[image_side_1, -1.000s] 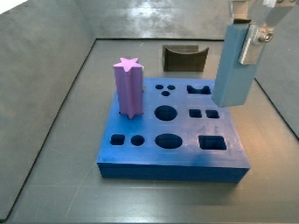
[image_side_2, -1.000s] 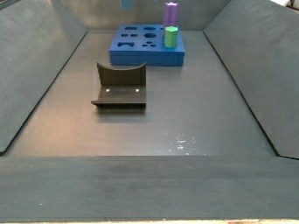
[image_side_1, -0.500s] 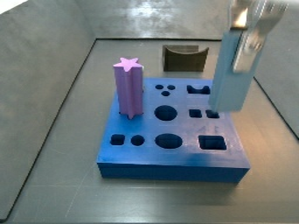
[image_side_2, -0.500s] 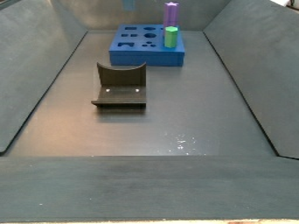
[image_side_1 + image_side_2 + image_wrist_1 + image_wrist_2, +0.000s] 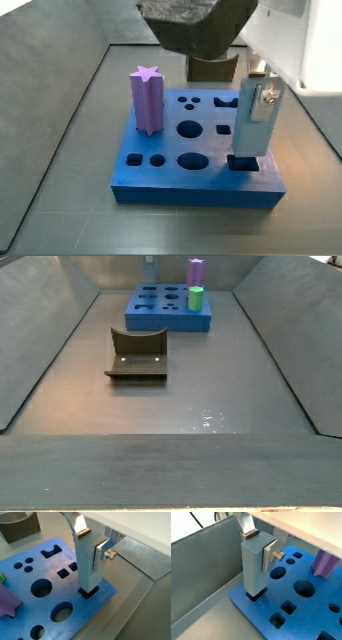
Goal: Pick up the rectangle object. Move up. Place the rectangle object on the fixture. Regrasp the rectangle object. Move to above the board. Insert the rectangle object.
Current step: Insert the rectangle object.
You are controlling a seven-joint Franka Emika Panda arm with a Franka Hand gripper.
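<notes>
The gripper (image 5: pixel 89 543) is right over the near corner of the large flat blue board with its many shaped holes (image 5: pixel 174 178), and its flat silver fingers (image 5: pixel 101 554) are clamped on the upper part of the long, slim light-blue rectangular bar (image 5: pixel 88 562). In both wrist views the bar (image 5: pixel 255 564) stands upright with its lower end just above a dark rectangular hole at the board's (image 5: pixel 298 607) corner. In a side view the bar (image 5: pixel 250 125) hangs just above that corner slot, with the silver finger plate (image 5: pixel 263 100) pressed to its side and the arm's dark bulk above. The purple star-topped prism (image 5: pixel 148 100) stands upright in its own slot, well apart from the bar. Behind the board, the small dark olive-brown open fixture (image 5: pixel 211 68) sits on the grey floor. In a side view from the far end, the fixture (image 5: pixel 138 354) is empty, the board (image 5: pixel 168 311) beyond it, with a green hexagonal prism (image 5: pixel 195 299) standing on it.
</notes>
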